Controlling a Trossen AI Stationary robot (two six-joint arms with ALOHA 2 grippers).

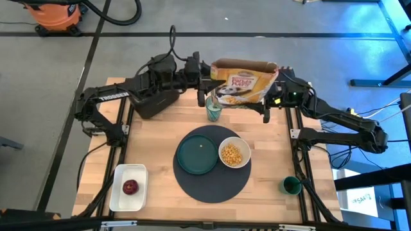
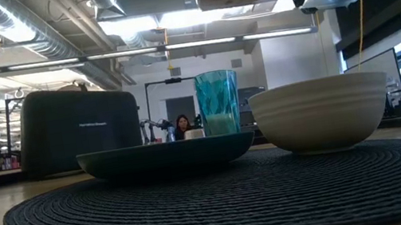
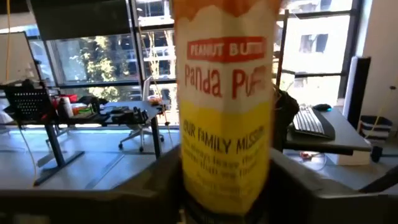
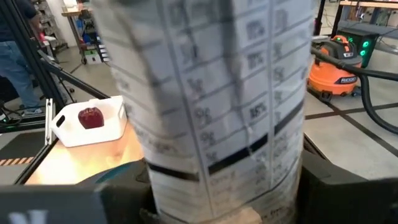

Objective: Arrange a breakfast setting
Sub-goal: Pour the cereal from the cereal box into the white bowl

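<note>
Both arms hold the cereal box (image 1: 244, 82) aloft at the counter's (image 1: 160, 128) far edge, each gripper's fingers clamped on 1 end, cereal already in the white bowl (image 1: 232, 153).

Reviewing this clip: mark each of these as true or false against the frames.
1. The cereal box is held between both grippers. True: left gripper and right gripper clamp its ends.
2. The white bowl is empty. False: it holds yellow cereal.
3. The red fruit lies on the teal plate. False: it sits in the white tray.
4. The dark-green mug stands off the mat. True.
5. The teal glass stands on the plate. False: it stands behind the mat.
</note>
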